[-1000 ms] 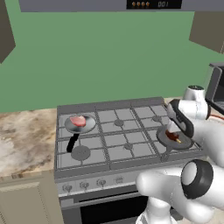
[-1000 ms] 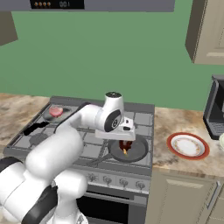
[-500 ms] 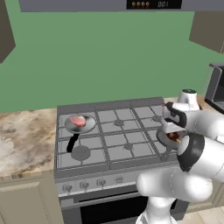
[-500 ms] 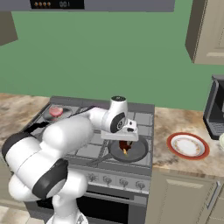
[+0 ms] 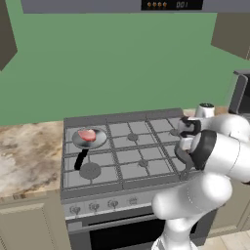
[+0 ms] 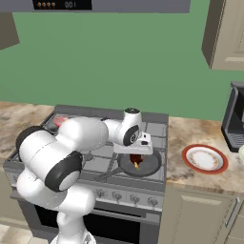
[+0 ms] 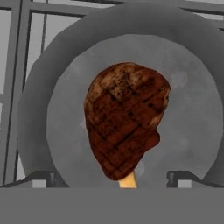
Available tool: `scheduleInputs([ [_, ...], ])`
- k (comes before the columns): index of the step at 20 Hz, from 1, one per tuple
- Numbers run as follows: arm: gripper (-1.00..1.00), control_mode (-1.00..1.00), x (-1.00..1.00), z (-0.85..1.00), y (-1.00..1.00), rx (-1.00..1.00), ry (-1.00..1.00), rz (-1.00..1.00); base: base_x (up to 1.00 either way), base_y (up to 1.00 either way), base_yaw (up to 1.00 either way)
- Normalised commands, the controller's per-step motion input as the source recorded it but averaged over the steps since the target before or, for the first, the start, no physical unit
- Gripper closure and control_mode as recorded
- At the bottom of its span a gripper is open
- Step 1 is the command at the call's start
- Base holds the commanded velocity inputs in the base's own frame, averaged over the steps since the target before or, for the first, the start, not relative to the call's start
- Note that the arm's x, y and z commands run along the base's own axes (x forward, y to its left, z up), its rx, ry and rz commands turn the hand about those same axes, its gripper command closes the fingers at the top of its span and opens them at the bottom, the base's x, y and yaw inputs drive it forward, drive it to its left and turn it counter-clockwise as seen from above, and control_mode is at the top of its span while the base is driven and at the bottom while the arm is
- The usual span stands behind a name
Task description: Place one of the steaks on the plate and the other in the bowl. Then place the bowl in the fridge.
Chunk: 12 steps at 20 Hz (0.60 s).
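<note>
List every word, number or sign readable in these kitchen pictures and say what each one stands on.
Orange digits on the dark display panel above the grey gas stove: they look like 001.
Grey knobs on the stove front: no readable marks.
Round white plate with broad red rim: a faint centre pattern, no text.
Nothing else bears writing.

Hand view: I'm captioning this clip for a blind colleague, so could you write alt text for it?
A dark brown grilled steak lies flat in the middle of a round grey metal pan on the stove grate, seen from directly above. The open gripper hangs over it, one dark fingertip on each side of the steak's near end.
</note>
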Motion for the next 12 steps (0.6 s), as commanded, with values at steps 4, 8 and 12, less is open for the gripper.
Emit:
scheduleInputs([
  [4, -1.0, -1.0, 0.38, -0.26, -0.09, 0.0, 0.0, 0.02, 0.0, 0.0, 0.0],
  [8, -1.0, -1.0, 0.26, -0.26, -0.09, 0.0, 0.0, 0.01, 0.0, 0.0, 0.0],
  [12, 1.0, -1.0, 0.13, -0.45, -0.01, 0.0, 0.08, 0.0, 0.0, 0.0, 0.0],
])
